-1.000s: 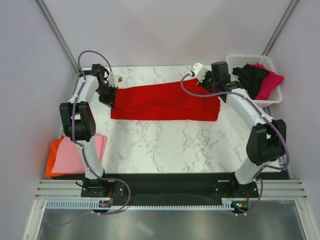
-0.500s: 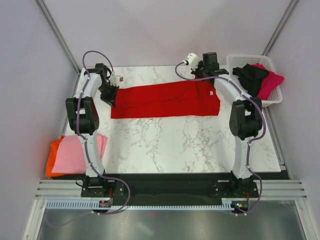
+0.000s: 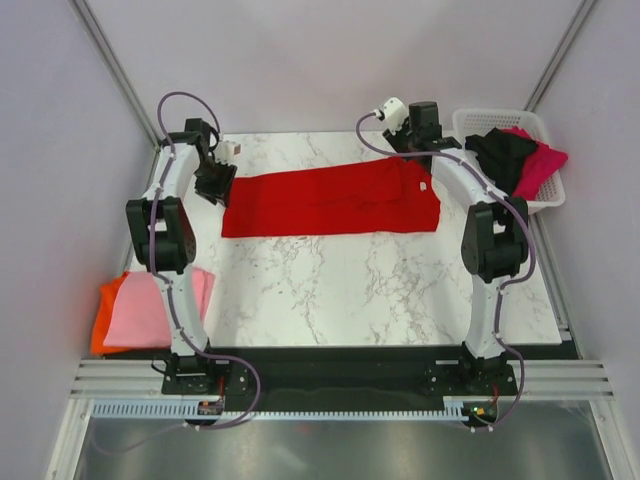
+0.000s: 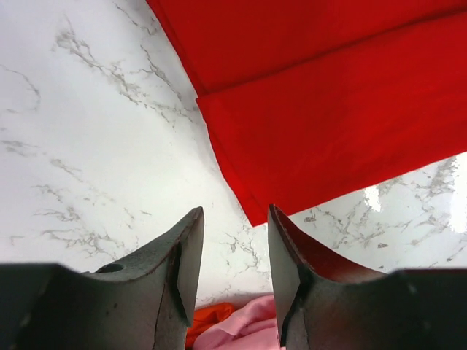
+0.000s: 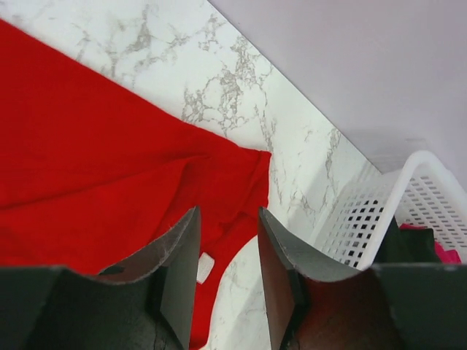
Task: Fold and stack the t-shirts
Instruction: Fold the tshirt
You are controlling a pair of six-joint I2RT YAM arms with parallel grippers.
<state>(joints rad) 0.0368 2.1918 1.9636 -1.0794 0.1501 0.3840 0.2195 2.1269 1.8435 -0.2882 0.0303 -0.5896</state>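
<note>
Both arms reach out to the far side of the marble table (image 3: 330, 290). The left gripper (image 4: 233, 219) hangs just off the left end of the red t-shirt (image 3: 330, 200), its jaws parted and empty. The right gripper (image 5: 228, 215) hovers over the shirt's far right corner by the collar, fingers spread and holding nothing. The shirt lies folded in a long band across the far half of the table. The small white tag (image 5: 205, 267) at its collar is too small to read.
</note>
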